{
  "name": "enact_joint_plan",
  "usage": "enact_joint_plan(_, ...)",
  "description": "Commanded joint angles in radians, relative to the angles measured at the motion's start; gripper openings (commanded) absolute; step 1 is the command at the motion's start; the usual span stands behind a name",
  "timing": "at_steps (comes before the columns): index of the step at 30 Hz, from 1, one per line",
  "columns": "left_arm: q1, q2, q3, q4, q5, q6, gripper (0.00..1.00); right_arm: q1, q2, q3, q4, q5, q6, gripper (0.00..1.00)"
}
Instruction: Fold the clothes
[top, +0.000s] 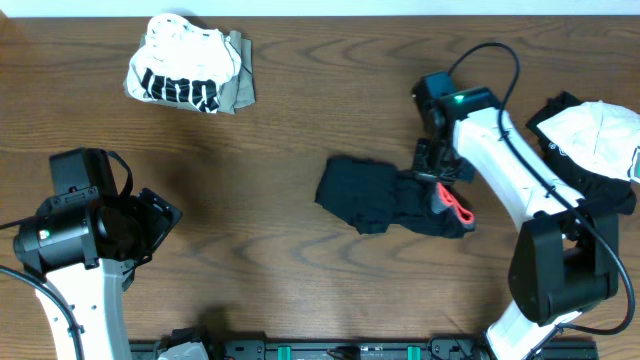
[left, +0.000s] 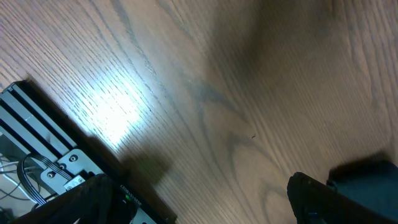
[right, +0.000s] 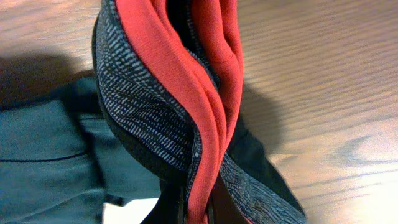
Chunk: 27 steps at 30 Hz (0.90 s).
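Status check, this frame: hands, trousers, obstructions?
Left hand open, clear of cloth. Right hand shut on trousers at waistband. Nothing in the way; top and pile lie apart.

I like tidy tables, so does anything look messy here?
Yes. The black trousers lie crumpled mid-table, not flat, and their red-edged waistband is twisted where the right gripper pinches it. The white printed top sits bunched too.

You look down on a dark wood-grain desk; a bright glare lies near the black rail along its edge.
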Motion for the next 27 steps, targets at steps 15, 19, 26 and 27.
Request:
enact_joint_plan(15, 0.003, 0.002, -0.007, 0.000, -0.005, 0.024, 0.92, 0.098, -0.025, 0.175, -0.019, -0.005, 0.165, 0.01)
enact_joint_plan(19, 0.003, 0.014, -0.007, 0.021, 0.003, 0.049, 0.92, 0.113, -0.025, 0.214, -0.018, -0.023, 0.165, 0.01)
enact_joint_plan(26, 0.003, 0.074, -0.007, 0.037, 0.053, 0.079, 0.92, 0.175, -0.025, 0.226, 0.002, -0.024, 0.165, 0.01)
enact_joint_plan(27, 0.003, 0.082, -0.007, 0.037, 0.053, 0.079, 0.92, 0.185, -0.025, 0.226, 0.005, -0.023, 0.165, 0.01)
